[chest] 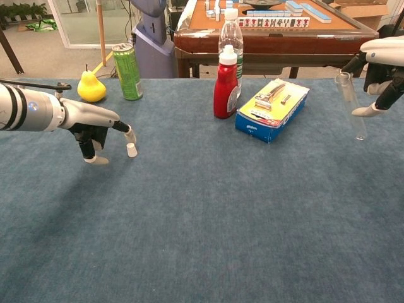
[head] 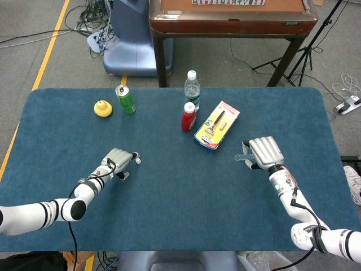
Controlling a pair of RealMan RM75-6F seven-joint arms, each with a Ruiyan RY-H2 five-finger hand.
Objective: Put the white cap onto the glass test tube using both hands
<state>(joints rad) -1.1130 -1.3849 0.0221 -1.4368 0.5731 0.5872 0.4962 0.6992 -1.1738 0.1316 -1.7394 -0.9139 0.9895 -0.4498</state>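
Two hands: the robot's left hand (chest: pixel 95 136) reaches low over the blue felt table (head: pixel 169 220) with nothing gripped, fingers extended, a fingertip touching or just beside the small white plastic cap (chest: pixel 131 149); the right hand (head: pixel 265 151) is clamped on the clear glass test tube (chest: pixel 351 104), held off the cloth.
Cap: upright on the felt at 3 o'clock of the left hand, not yet picked up.
Risk, cap: small and light, it could likely tip or skid toward 3 o'clock if nudged rather than pinched.
Risk, tube: held near its mouth and hanging tilted, it may swing or slip when the cap is pressed on.
Clutter: yellow pear (chest: pixel 91 88) and green can (chest: pixel 127 71) at 12 o'clock of the cap; red squeeze bottle (chest: pixel 225 82) and blue tool package (chest: pixel 272 108) toward 1 o'clock.
Room: bare felt between the hands and toward 6 o'clock; the tube sits nearer the table's right edge.
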